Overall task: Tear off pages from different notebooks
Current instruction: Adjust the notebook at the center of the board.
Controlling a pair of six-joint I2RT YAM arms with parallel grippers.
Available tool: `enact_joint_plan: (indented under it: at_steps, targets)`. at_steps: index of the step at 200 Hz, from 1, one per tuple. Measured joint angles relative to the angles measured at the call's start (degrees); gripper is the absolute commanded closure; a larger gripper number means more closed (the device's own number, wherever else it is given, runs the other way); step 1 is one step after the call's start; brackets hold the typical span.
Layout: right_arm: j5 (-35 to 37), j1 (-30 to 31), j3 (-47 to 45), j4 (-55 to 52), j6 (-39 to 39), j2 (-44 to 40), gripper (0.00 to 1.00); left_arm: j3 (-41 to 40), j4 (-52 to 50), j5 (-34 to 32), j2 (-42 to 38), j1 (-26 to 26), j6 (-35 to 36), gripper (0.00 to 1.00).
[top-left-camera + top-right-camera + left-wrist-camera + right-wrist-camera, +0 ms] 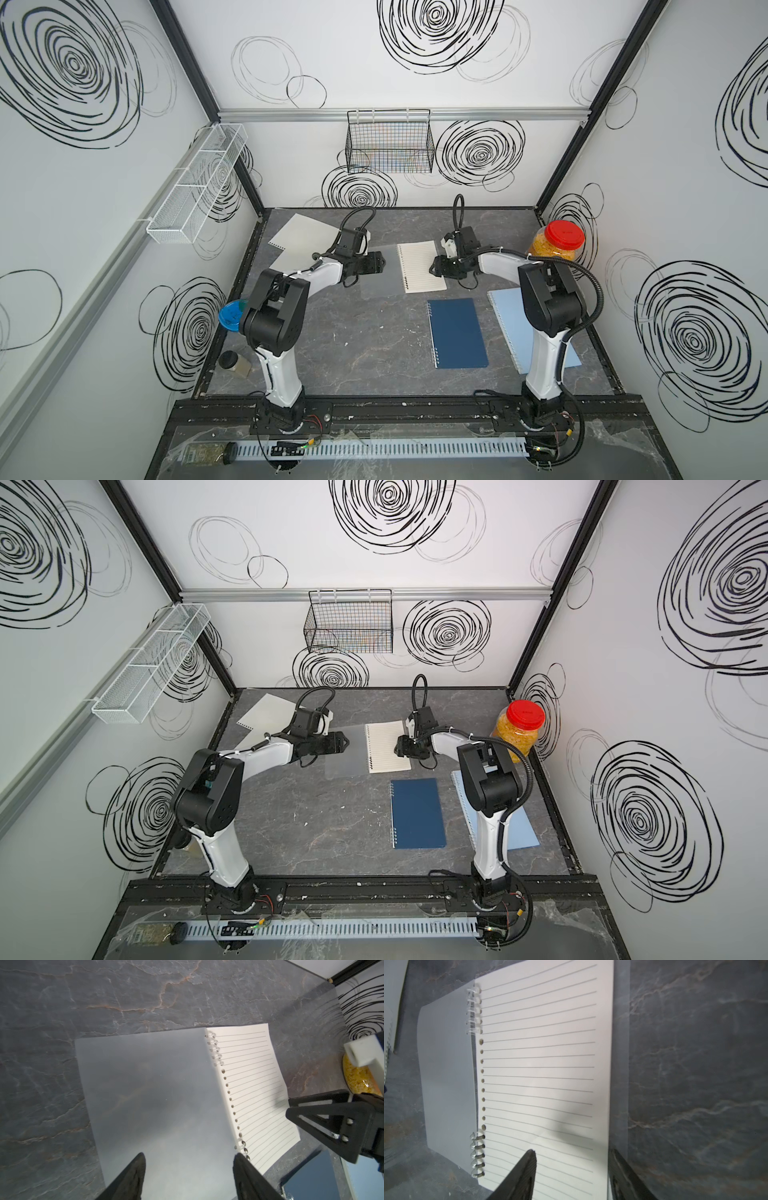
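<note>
Cream loose pages (297, 239) are lying far left. The left gripper (189, 1156) is hovering over the frosted cover (155, 1095), jaws spread, empty. The right gripper (571, 1153) is straddling the outer edge of the lined page (542, 1064), jaws apart, empty. Tearing is likely beginning here: next, pinching that edge, pinning the cover. Wrist views are showing rings (475, 1007) only at the spine's ends; top views, the navy notebook (457, 332) whole and closed, light blue notebook (505, 316) beside.

Robot test cell, laboratory type. Enclosure: white walls (415, 83) printed with black scribbled swirls, held in an aluminium frame (291, 114). Fittings: left arm (274, 307) and right arm (544, 299) bolted to a black rail (395, 409) fronting a slate-look tabletop (365, 332); slotted cable duct (395, 449); black wire basket (388, 141) and white mesh basket (195, 187) hung on the walls.
</note>
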Motion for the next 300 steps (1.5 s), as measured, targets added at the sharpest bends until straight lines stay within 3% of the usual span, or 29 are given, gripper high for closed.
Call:
enact_joint_plan:
  at_steps: [92,161,214,300]
  targets:
    - [-9.88,7.39,-13.6,12.0,9.2,-6.82,0.42,11.17,-7.74,-1.31,7.76,-7.5,5.64,0.24]
    - [-8.59,-1.55,-16.17,13.46,9.94,-15.74,0.41,21.31,-15.39,-7.1,13.14,-16.2,12.37,0.19]
    - [-7.28,-3.17,-18.75,13.46,9.57,-17.9,0.41,29.16,-22.53,-15.74,18.73,-20.68,17.03,0.18]
    - [-6.84,-5.64,-22.38,13.73,9.57,-19.82,0.41,37.66,-28.26,-19.58,25.42,-23.41,19.32,0.25]
